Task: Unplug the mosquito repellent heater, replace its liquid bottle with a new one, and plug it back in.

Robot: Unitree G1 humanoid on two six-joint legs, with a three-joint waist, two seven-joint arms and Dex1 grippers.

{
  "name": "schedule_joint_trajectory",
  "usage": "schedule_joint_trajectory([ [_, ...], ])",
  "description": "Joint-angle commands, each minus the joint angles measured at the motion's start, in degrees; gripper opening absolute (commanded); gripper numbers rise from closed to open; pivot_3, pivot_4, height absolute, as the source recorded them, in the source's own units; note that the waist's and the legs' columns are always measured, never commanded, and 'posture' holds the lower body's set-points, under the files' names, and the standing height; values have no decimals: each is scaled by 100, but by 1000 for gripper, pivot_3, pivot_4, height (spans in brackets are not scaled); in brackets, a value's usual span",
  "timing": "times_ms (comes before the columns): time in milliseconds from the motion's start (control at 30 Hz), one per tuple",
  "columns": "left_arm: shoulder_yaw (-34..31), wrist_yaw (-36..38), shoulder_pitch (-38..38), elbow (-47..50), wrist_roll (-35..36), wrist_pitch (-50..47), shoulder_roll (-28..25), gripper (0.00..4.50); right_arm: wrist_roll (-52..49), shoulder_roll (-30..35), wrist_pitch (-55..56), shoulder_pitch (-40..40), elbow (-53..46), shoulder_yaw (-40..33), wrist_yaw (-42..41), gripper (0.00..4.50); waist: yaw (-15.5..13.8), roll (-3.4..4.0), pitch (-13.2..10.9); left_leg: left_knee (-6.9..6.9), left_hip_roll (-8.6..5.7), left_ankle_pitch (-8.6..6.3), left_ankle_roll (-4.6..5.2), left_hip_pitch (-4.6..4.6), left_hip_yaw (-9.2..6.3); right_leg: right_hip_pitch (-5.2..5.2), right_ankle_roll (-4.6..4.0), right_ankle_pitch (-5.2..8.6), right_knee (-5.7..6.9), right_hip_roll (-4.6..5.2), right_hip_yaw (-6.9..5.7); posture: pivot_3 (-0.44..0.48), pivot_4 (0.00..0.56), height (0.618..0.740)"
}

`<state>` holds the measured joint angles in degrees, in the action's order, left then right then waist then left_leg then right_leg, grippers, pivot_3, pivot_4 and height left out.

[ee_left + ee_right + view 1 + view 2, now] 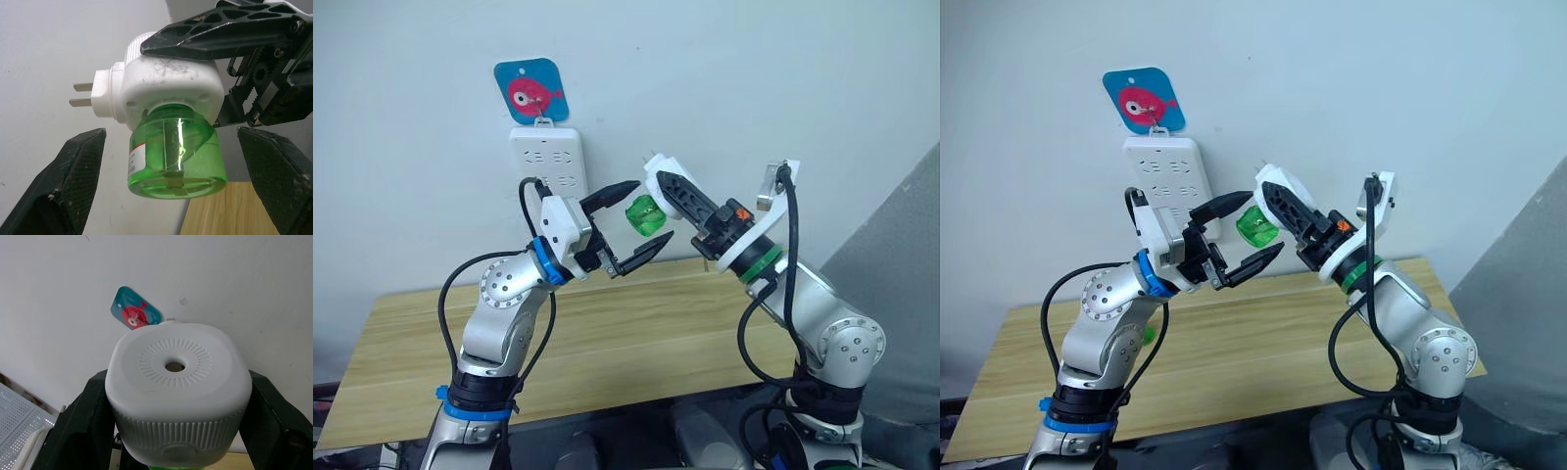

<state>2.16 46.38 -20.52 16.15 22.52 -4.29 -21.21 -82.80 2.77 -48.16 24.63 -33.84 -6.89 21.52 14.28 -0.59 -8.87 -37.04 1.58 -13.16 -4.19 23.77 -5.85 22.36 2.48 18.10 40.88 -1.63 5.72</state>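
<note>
Heater [166, 88] between right jaws, left agape.

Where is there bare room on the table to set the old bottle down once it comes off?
The wooden table is bare along its left end and across the front edge between the two arms. It is crowded up in the air: the right gripper holds the heater with its green bottle between the left gripper's open fingers, before the power strip.

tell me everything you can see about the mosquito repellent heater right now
The mosquito repellent heater is a small, scuffed white plastic unit, unplugged, held in the air by the right gripper, clear of the power strip. Two metal prongs stick out sideways; its top has a ribbed round vent. A clear green bottle hangs beneath, between the open left gripper's fingers.
</note>
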Motion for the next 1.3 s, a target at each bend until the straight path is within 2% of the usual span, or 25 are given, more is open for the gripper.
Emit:
schedule_joint_trajectory([
  [33, 51, 98, 37, 94, 7, 115, -56, 4313, -179, 111, 260, 27, -128, 120, -51, 2988, 0, 0, 0, 0, 0, 0, 0, 0, 0, 0, 0, 0, 0, 0, 0, -245, 77, 710],
  [133, 38, 103, 51, 74, -6, 134, -52, 3597, -213, 207, 381, 15, -125, 210, -67, 2988, -1, 0, 0, 0, 0, 0, 0, 0, -1, 0, 0, 0, 0, 0, -1, -244, 75, 710],
  [233, 24, 68, -1, 49, 0, 140, -27, 2566, -241, 279, 478, 2, -122, 278, -67, 2988, -2, 0, 1, 0, 1, 0, 0, 0, -1, 0, 0, 0, 0, 0, -1, -244, 75, 710],
  [300, 22, 71, -10, 28, 4, 155, -28, 2237, -260, 332, 539, -9, -116, 322, -70, 2988, -3, 0, 1, -1, 0, 0, 0, 0, -2, 0, 0, 0, 0, 0, -1, -244, 75, 710],
  [667, 19, 139, 73, -18, 17, 243, -49, 2238, -418, 608, 732, -160, -163, 530, -156, 2988, -4, 0, 2, -1, 1, 0, 0, 0, -2, 0, -1, -1, 1, 0, -1, -244, 75, 710],
  [800, -22, 290, 103, -56, 75, 275, -99, 2238, -612, 870, 717, -281, -238, 485, -282, 4366, -5, 0, 2, -1, 1, 0, 0, 0, -2, -1, -1, -1, 1, 0, -1, -246, 78, 710],
  [867, -32, 420, 111, -94, 104, 314, -145, 2238, -795, 1115, 685, -352, -233, 421, -344, 4500, -5, 0, 2, -2, 0, 0, 0, 0, -2, -2, -1, -1, 1, 0, -1, -246, 78, 710],
  [967, -51, 633, 144, -178, 150, 378, -226, 2238, -1272, 1695, 569, -542, -189, 229, -491, 4500, -12, 0, 3, -3, -1, 0, 0, 0, -1, -3, -1, 0, 0, 0, 0, -254, 85, 710],
  [1033, -45, 850, 177, -222, 182, 457, -311, 2238, -1833, 2398, 275, -843, -110, -22, -855, 4500, -26, 0, 3, -3, 0, 0, 0, 1, -2, -2, 0, 0, -1, 0, -2, -254, 85, 710],
  [1167, 2, 1388, 292, -325, 238, 662, -533, 2238, -2812, 3844, -415, -1282, 215, -506, -1945, 4500, -49, 0, 3, -2, -2, 0, 1, 1, 4, -4, 0, 2, -4, 1, 2, -257, 97, 710],
  [1300, 73, 2007, 481, -458, 248, 949, -817, 2238, -2982, 4927, -1185, -1354, 694, -736, -3230, 4500, -40, 2, 3, 0, 5, 0, 2, -21, 26, -12, 0, 6, -2, -8, 22, -254, 100, 710],
])
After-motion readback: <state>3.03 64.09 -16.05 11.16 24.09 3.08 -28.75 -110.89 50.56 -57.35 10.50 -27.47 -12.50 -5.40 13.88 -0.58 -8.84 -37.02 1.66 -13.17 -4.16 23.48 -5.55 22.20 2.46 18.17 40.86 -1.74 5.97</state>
